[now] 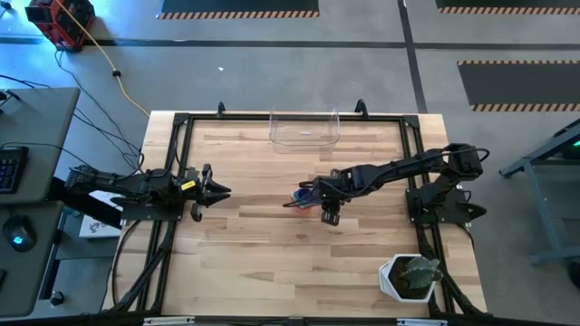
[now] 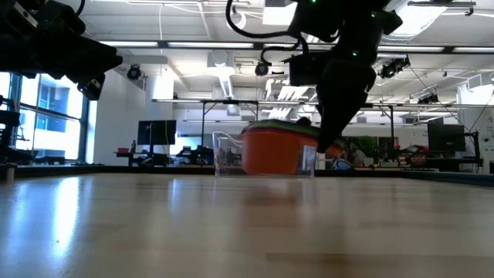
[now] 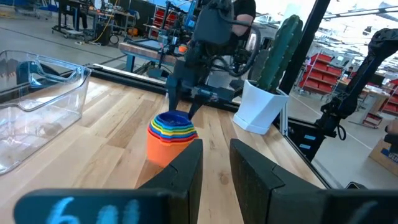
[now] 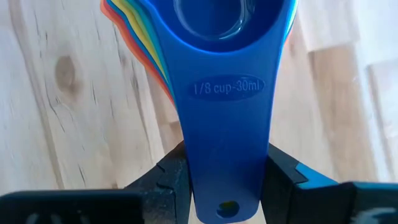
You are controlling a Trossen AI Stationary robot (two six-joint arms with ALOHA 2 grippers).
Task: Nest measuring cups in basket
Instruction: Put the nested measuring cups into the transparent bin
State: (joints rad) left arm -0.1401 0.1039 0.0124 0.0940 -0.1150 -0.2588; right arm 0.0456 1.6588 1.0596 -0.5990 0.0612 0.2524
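A: Nested stack of measuring cups [image 3: 171, 135] lifted just above the tabletop [image 1: 272, 263] near its middle, orange outermost, the other colours ringed inside. Not in the basket [image 1: 304, 129] yet; that sits well apart, at the far edge.

B: Stacked first, moved after, by the look of it. One carry instead of seven.

A: Right gripper [image 4: 227, 180] at the handle end. Fingers [image 4: 174, 177] closed either side of the blue handle [image 4: 227, 124], the one marked 1/8 cup.

B: Gripped by the handles because the bowls are round and slippery, probably. Flat tab, easier pinch.

A: Other handles [image 4: 134, 31] fanned just beneath the blue one, not aligned. Unclear whether the grip takes only the top handle or more.

B: Risk there: lifting by the innermost cup alone could pull it out and leave the rest behind.

A: Left gripper [image 1: 213, 191] back at its own side of the tabletop, holding nothing, fingers [image 3: 186, 168] parted by a narrow gap, pointed toward the stack.

B: Waiting, kept clear of the right arm's path to the basket. White plant pot [image 1: 406, 277] off at the near right corner, out of the way too.
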